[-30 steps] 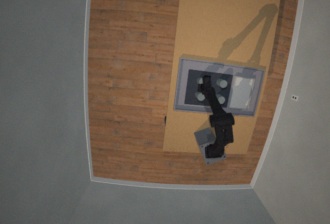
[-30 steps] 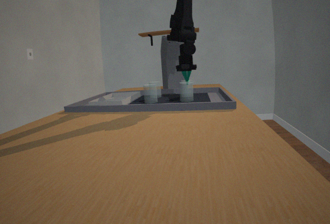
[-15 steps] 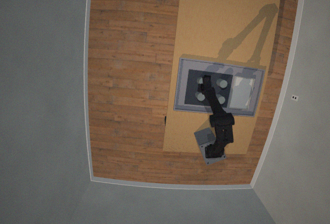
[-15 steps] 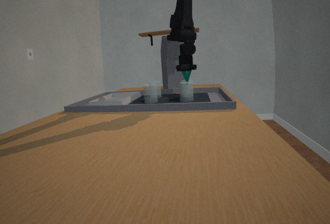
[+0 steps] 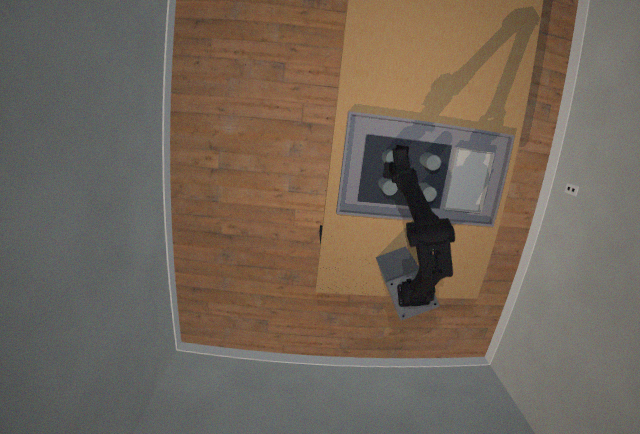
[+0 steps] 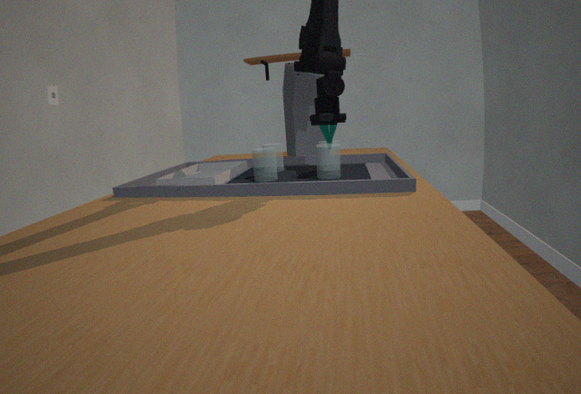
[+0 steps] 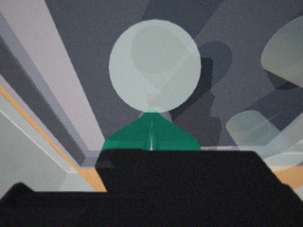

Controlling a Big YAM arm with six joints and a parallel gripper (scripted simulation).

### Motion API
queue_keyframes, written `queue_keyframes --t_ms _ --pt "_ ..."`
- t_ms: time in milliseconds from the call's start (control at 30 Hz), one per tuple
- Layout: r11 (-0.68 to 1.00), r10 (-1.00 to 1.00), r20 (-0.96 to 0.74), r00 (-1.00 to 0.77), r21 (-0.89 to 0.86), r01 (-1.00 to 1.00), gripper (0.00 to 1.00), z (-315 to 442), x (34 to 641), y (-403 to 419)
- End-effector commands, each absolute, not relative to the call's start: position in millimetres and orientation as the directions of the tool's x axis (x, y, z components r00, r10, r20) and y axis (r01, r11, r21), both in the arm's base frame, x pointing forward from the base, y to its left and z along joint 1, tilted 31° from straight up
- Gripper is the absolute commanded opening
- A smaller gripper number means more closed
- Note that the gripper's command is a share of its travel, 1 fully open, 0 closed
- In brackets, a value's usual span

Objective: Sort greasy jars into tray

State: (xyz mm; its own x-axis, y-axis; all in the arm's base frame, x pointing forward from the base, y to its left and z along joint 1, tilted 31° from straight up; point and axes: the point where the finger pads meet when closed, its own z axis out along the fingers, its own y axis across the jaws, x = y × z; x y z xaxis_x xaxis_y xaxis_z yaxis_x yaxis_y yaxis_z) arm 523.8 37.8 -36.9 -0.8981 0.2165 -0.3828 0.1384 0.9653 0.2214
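"Glass jars point(image 5: 431, 161) point(image 6: 265, 164) point(image 7: 286, 57): where do all four stand?"

"On the dark drying mat point(image 5: 372, 181) point(image 6: 351, 172) point(image 7: 90, 47), upright and apart from one another, in two rows of two. The top view shows every one of them, though the arm point(image 5: 413, 196) point(image 6: 323, 4) covers part of the upper-left jar point(image 5: 387, 155) point(image 6: 328, 164) point(image 7: 154, 66)."

"And the lower row?"

"Its lower-left jar point(image 5: 388, 186) stands clear to the top view, while the lower-right jar point(image 5: 428, 193) point(image 6: 280, 157) point(image 7: 251, 130) is partly behind the arm there."

"Does the pale tray point(image 5: 460, 189) point(image 6: 225, 173) hold any jar?"

"None. It sits beside the mat, on the right in the top view, on the rimmed steel table top point(image 5: 356, 160) point(image 6: 379, 172) point(image 7: 38, 24). A shadow falls across much of it."

"What about the gripper point(image 5: 391, 171) point(image 6: 330, 145) point(image 7: 151, 113)?"

"Its green fingers point(image 6: 323, 130) are pressed together with nothing pinched between them. They point down by the upper-left jar, their tips low enough to overlap its top edge in the exterior view."

"Are they touching the glass?"

"That cannot be told. The wrist view puts the tips right at the jar's near edge, but any contact is too fine to make out."

"Which jars are greasy?"

"Their looks do not tell; all are the same cloudy, pale green."
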Motion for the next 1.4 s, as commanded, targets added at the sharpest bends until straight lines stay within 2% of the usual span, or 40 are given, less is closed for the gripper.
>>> queue_keyframes --t_ms 0,1367 --pt "0.965 0.219 -0.455 -0.863 0.229 0.124 0.00 -18.1 569.4 29.7" --pt "0.965 0.219 -0.455 -0.863 0.229 0.124 0.00 -16.0 573.4 28.7"
